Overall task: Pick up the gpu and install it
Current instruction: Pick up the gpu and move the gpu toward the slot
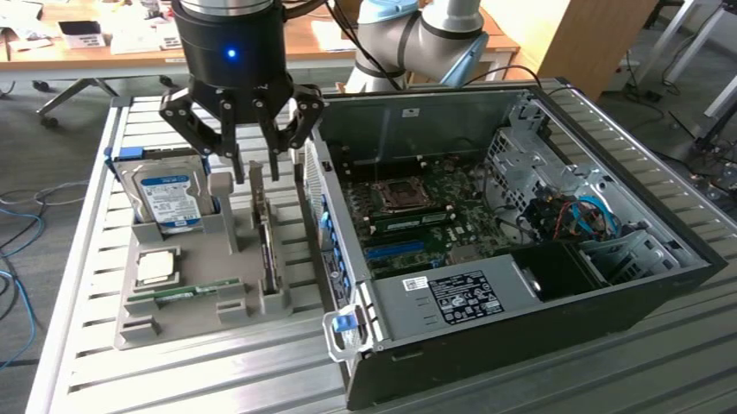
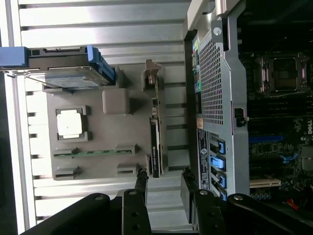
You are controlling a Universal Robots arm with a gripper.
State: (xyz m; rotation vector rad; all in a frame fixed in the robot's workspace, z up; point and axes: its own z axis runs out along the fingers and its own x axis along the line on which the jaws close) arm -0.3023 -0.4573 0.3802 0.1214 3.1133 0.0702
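- Slatted metal table (image 1: 230, 379) (image 2: 98, 24) carries a gray tray (image 1: 219, 323) (image 2: 112, 132) and, just beside it on the exterior view's right, an open PC case (image 1: 519, 319) (image 2: 220, 98).
- Inside the case the motherboard (image 1: 415, 216) (image 2: 279, 73) lies exposed, with its CPU socket and blue slots in sight.
- The gpu (image 1: 267, 246) (image 2: 155, 147) stands on its long edge in a slot of the tray, on the tray's side nearest the case, not touching the case wall.
- Also in the tray: a hard drive (image 1: 171, 194) (image 2: 68, 78) with a blue label, propped upright at the far end; a CPU (image 1: 158, 267) (image 2: 70, 122) lying flat in its pocket; a green RAM stick (image 1: 185, 293) (image 2: 93, 152) set on edge between two small posts.
- The arm (image 1: 230, 43) hangs straight down over the tray, a blue light glowing on its black wrist.
- The jaws are spread, with nothing between them; a clear gap shows between the fingertips (image 2: 142, 181).
- They hover above the gpu, roughly in line with the card, apart from it and touching nothing.
- The gpu sits untouched in its slot, and the case holds no card yet.
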